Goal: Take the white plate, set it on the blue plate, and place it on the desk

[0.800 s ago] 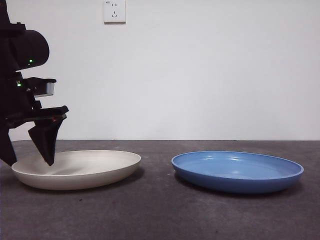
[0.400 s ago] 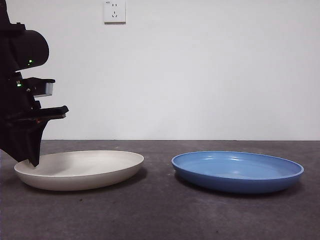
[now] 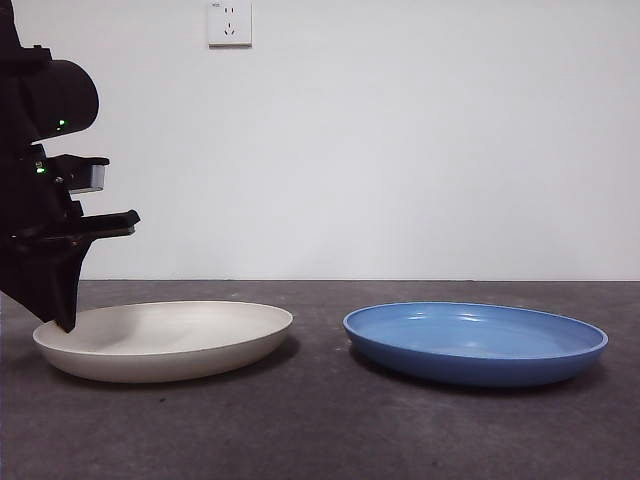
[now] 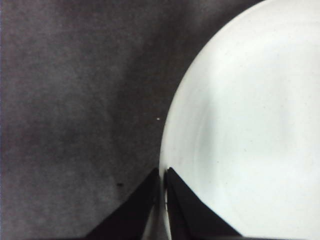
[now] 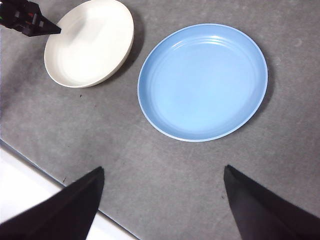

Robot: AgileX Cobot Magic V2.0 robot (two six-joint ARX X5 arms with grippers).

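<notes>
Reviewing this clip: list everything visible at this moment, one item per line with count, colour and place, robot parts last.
round matte cream-white plate: one, cream-white, on the desk, beside the blue plate, apart from it.
round glossy blue plate: one, medium blue with faint inner rings, on the desk, nothing in it.
dark grey mottled desk: one, dark grey, under both plates.
wall socket: one, white, high on the white back wall.
left gripper: one, black, fingers closed on the cream-white plate's rim, at the edge farthest from the blue plate.
right gripper: one, black, fingers spread wide, above the desk looking down on both plates, holding nothing.
</notes>
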